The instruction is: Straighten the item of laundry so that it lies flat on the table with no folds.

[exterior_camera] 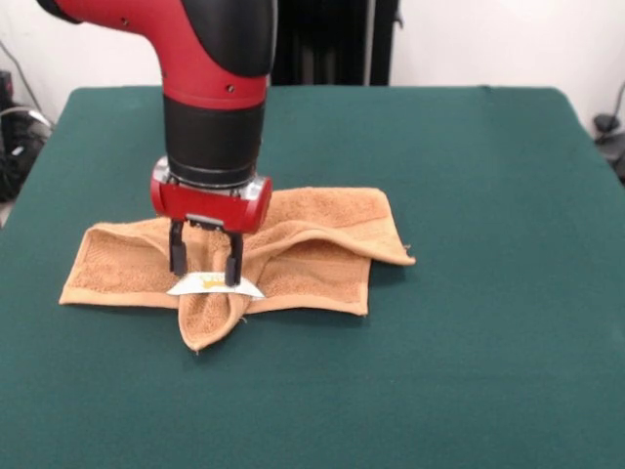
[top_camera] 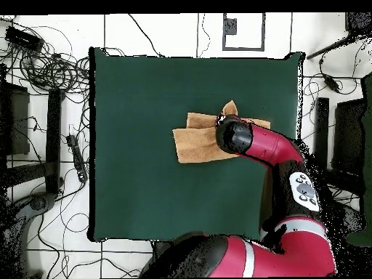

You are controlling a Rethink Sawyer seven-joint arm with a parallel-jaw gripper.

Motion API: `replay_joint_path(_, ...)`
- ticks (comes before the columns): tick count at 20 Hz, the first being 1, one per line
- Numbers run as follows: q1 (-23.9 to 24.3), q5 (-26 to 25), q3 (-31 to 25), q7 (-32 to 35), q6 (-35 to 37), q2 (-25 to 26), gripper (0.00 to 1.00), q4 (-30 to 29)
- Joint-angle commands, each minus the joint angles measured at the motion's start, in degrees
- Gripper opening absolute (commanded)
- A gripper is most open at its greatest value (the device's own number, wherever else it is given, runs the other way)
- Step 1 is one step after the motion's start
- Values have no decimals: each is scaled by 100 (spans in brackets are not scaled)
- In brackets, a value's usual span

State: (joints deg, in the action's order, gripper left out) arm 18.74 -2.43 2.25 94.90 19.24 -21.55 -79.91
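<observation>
Orange-tan terry towel (exterior_camera: 293, 249) lies bunched on the green felt table (exterior_camera: 469, 371), directly under the gripper (exterior_camera: 205, 269). The task looks only partly done: the cloth spreads out to either side of the gripper, yet a thick fold runs across its middle, and one corner is tucked into a pointed flap that sticks out below the fingertips toward the camera. A white tag (exterior_camera: 215, 286) with yellow print sits right at the fingertips. The two black fingers stand apart, straddling the raised ridge of cloth, and appear open rather than pinched on it. In the overhead view the arm hides that side of the towel (top_camera: 197, 142). Still left, by my reading: lifting out the tucked corner and smoothing the central fold.
</observation>
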Motion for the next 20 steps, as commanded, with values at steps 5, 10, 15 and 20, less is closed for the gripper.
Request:
replay_joint_path(5,-191,-13,-518,553,542,-346,100,-874)
replay_joint_path(10,-203,-27,-517,605,376,-242,100,-860)
replay_joint_path(15,-228,-50,-503,642,244,-109,100,-806)
replay_joint_path(20,-220,-82,-528,663,44,89,100,-762)
